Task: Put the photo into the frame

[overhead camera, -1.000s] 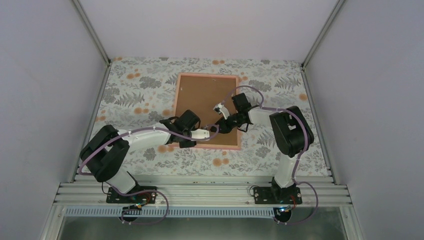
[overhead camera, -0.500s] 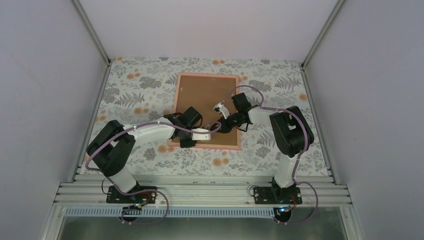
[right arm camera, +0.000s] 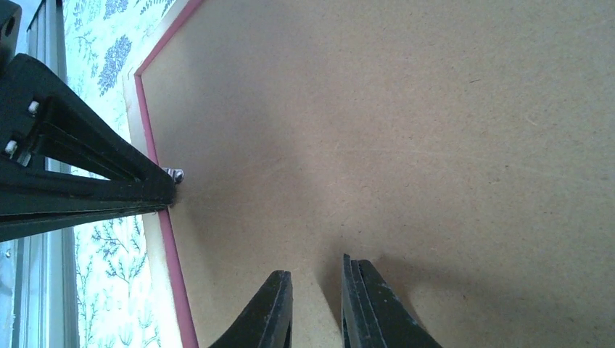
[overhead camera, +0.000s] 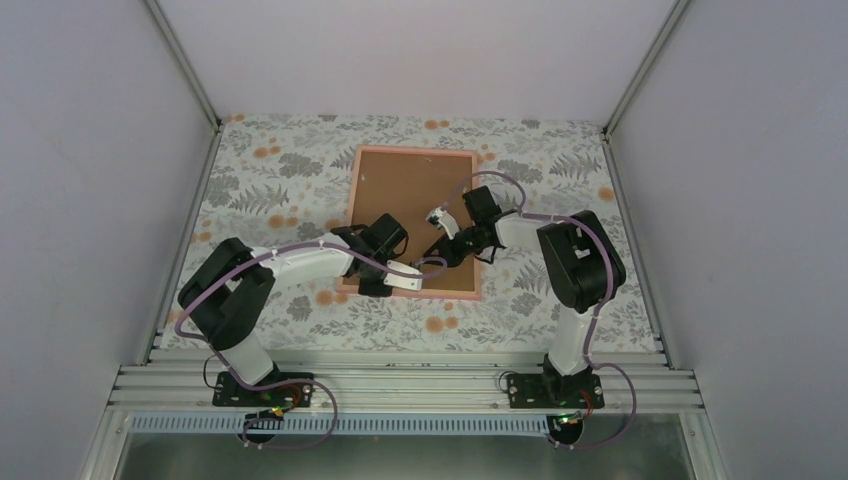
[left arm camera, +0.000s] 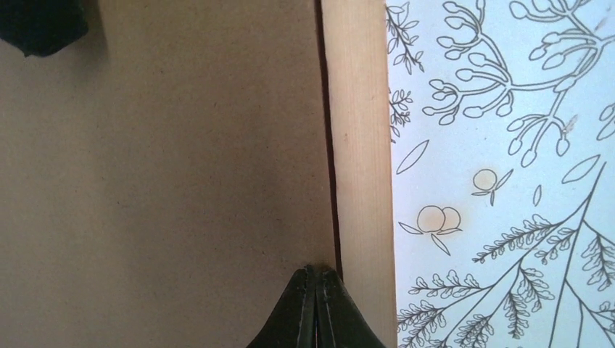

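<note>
The thin pink rectangular picture frame (overhead camera: pixel 414 151) lies back-up on the table. A plain brown cardboard backing sheet (overhead camera: pixel 408 195) sits inside its border, and the photo cannot be seen in any view. From where I stand, the left gripper (left arm camera: pixel 317 274) is clenched tight, its two black fingertips pressed together with no gap. Their point rests right on the seam where the brown sheet meets the frame's near border. To the left of those tips is only cardboard. Directly to their right runs the pale strip of the frame, and beyond that the white cloth printed with leaves and orange flowers (left arm camera: pixel 508 181). A small silvery tab (right arm camera: pixel 174 174) shows just at the tip of the left fingers, though I cannot tell whether they pinch it. The right gripper (right arm camera: pixel 315 266) hangs over the middle of the brown sheet, near the left one but apart from it. Its fingers are parted by a narrow slot with nothing between them. Whether its tips touch the cardboard I cannot tell.
</note>
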Controlling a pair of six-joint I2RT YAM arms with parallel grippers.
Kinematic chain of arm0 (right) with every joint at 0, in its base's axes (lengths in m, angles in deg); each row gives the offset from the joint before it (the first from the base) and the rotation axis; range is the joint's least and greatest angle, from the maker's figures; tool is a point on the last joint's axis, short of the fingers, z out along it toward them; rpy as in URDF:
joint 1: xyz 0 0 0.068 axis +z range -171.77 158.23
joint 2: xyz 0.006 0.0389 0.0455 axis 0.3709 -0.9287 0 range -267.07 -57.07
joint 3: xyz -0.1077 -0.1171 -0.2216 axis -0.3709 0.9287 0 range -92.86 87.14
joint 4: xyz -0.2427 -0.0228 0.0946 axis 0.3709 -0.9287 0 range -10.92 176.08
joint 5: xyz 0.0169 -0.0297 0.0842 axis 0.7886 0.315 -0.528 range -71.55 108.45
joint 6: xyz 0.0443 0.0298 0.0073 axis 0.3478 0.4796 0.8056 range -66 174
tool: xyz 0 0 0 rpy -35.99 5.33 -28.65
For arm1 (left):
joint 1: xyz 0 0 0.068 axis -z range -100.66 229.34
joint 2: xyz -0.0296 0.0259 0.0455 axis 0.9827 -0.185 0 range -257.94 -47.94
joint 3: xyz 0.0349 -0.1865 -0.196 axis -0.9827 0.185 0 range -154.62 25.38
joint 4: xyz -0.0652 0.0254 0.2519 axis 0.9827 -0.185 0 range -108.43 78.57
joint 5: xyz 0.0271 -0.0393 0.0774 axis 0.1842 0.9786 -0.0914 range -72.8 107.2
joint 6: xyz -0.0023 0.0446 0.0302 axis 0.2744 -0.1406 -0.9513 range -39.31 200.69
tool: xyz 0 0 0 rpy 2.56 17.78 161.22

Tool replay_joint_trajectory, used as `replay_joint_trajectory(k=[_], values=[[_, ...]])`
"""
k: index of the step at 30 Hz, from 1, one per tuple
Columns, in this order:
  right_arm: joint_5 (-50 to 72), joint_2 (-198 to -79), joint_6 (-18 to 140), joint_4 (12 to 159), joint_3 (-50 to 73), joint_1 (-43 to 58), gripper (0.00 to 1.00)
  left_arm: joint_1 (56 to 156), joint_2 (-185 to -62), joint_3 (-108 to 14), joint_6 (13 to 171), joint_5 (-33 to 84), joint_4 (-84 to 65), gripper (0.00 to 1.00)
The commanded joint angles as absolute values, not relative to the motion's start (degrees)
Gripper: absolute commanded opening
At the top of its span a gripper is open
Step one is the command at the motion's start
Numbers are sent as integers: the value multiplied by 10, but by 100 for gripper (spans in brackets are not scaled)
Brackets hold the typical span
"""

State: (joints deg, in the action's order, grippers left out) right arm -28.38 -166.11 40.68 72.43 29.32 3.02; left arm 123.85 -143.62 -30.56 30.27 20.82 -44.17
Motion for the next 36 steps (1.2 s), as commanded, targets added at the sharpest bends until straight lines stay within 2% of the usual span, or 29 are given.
replay_joint_trajectory(k=[1, 3, 6, 10, 17, 28, 36], values=[[-276, -1669, 388, 717, 281, 34, 17, 1236, -1449, -313, 233, 188, -445, 4], [-276, -1669, 386, 713, 282, 34, 17, 1231, -1449, -323, 241, 182, -451, 7], [-273, -1665, 382, 710, 286, 34, 17, 1218, -1458, -360, 298, 203, -493, 18], [-270, -1668, 384, 706, 288, 34, 16, 1215, -1460, -349, 339, 203, -506, 25], [-245, -1684, 379, 683, 283, 34, 13, 1214, -1453, -320, 350, 195, -511, 27], [-242, -1687, 376, 677, 282, 34, 12, 1215, -1442, -358, 458, 256, -506, 32], [-239, -1697, 367, 657, 273, 34, 12, 1213, -1459, -310, 451, 202, -473, 27]])
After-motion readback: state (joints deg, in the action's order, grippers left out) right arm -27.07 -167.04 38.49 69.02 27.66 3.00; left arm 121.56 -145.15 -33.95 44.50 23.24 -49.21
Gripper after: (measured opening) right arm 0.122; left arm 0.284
